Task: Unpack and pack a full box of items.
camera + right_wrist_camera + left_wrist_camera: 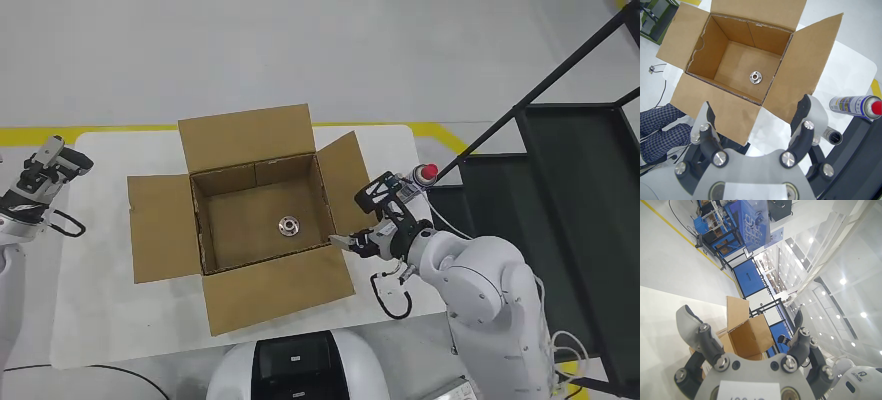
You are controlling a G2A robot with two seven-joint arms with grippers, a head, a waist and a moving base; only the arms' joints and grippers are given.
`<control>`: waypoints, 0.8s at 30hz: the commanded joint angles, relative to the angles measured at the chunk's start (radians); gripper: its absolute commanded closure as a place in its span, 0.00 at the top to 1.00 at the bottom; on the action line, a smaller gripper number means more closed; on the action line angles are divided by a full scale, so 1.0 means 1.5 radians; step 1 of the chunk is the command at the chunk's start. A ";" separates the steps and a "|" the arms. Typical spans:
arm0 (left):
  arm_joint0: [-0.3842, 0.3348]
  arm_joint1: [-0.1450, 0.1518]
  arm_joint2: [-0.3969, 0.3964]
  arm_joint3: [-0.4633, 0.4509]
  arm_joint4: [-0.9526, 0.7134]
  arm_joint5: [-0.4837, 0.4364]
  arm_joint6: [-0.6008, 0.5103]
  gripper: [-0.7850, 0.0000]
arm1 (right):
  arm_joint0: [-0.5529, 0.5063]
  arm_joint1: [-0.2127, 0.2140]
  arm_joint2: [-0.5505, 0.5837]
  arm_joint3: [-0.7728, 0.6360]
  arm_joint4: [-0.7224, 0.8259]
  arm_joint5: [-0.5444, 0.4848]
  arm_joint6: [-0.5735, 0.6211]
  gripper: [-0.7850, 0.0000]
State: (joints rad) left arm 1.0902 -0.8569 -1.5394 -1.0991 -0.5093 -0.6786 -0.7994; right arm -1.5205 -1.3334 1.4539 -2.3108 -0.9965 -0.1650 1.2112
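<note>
My right hand [756,102] is open, empty. The metal ring [755,77] looks hard and slippery; I'd pinch its edges.

Beyond the cardboard box [745,336], blue panels [746,278] bear small dark lettering with a logo. A whitish strip [767,287] beside them carries larger dark letters. A white perforated panel [761,306] just past the box's raised flap has dark lettering. Farther beyond the box, a blue sign [777,235] holds print too small to make out. The spray can [849,105] beside the box wears a label with pictures and text too fine to read. A white sticker [748,390], nearer than the box, shows cut-off dark characters.
</note>
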 commanded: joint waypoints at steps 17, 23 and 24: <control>0.000 0.000 0.000 0.000 0.000 0.000 0.000 1.00 | -0.123 0.019 0.278 0.076 0.069 0.030 -0.089 1.00; 0.000 0.000 0.000 0.000 0.000 0.000 0.000 1.00 | -0.112 0.025 0.270 0.168 0.060 0.015 -0.094 1.00; 0.000 0.000 0.000 0.000 0.000 0.000 0.000 1.00 | -0.109 0.026 0.265 0.182 0.048 0.014 -0.096 1.00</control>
State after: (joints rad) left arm 1.0902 -0.8569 -1.5394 -1.0991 -0.5093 -0.6786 -0.7994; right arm -1.6885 -1.2955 1.8573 -2.0577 -0.9092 -0.1425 1.0704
